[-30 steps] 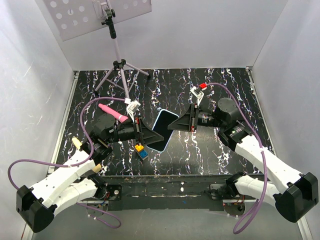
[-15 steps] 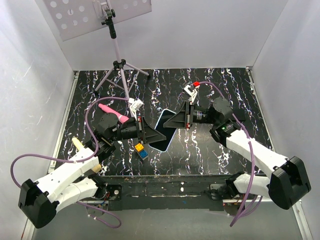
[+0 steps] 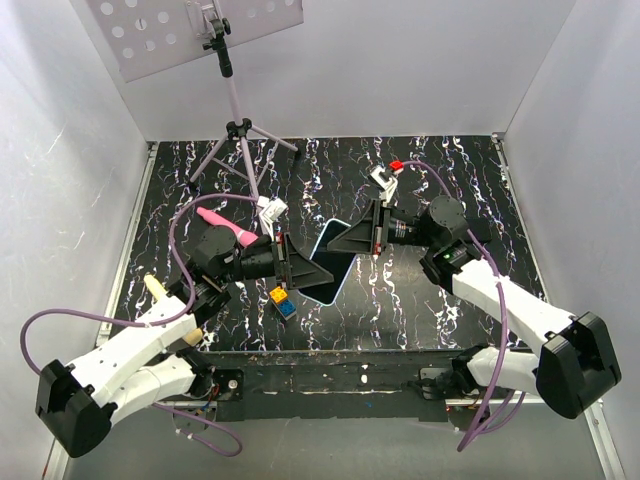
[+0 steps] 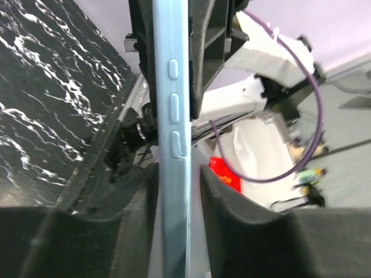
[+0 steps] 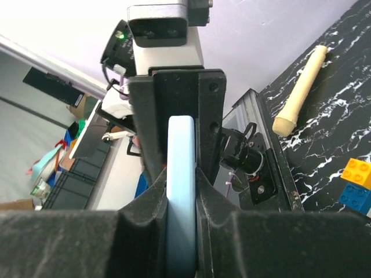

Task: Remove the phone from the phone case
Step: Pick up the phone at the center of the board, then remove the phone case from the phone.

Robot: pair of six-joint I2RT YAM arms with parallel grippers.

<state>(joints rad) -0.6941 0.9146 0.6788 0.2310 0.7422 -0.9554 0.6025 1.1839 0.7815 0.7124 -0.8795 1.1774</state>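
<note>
The phone (image 3: 326, 262), screen up, sits in the light blue phone case (image 3: 337, 287) and is held above the table's middle between both grippers. My left gripper (image 3: 303, 271) is opening at the lower left end. In the left wrist view the case edge (image 4: 174, 116) with its side buttons runs between the black fingers (image 4: 226, 220). My right gripper (image 3: 350, 240) is shut on the upper right end. In the right wrist view the blue case edge (image 5: 181, 174) is pinched between the pads (image 5: 152, 202).
Yellow and blue toy bricks (image 3: 281, 301) lie under the phone; they also show in the right wrist view (image 5: 356, 182). A pink object (image 3: 224, 225) and a cream stick (image 3: 155, 287) lie at the left. A tripod (image 3: 240, 140) stands at the back.
The right arm has swung in and its gripper has slid left, further onto the phone's upper end. The phone has shifted slightly. The left gripper has begun to open.
</note>
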